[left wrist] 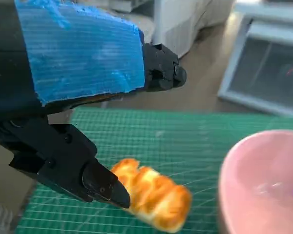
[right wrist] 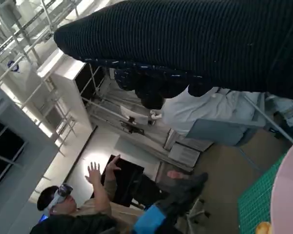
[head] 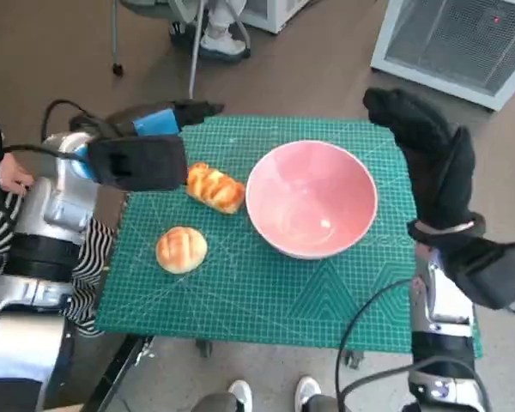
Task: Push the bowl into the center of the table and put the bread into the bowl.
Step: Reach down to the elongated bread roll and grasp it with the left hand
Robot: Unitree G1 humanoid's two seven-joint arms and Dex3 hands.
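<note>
Left hand (left wrist: 78, 97) fingers apart, empty, over braided bread (head: 215, 187) | right hand (head: 433, 167) open, raised | pink bowl (head: 312, 199) near centre, empty | round bun (head: 181, 250) on green mat (head: 266, 292) | bread not yet bowled

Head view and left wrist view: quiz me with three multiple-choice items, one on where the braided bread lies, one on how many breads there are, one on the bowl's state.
1. Where is the long braided golden bread?
A. inside the bowl
B. on the green cutting mat, beside the bowl
C. on the floor

2. How many breads are on the mat?
A. one
B. two
C. three

3. What state is the round pink bowl in?
A. upright, nothing in it
B. overturned
C. holding bread

Answers:
1 B, it lies on the mat between the left hand and the bowl.
2 B, the braided one and a round scored bun.
3 A, its bare pink inside shows.
</note>
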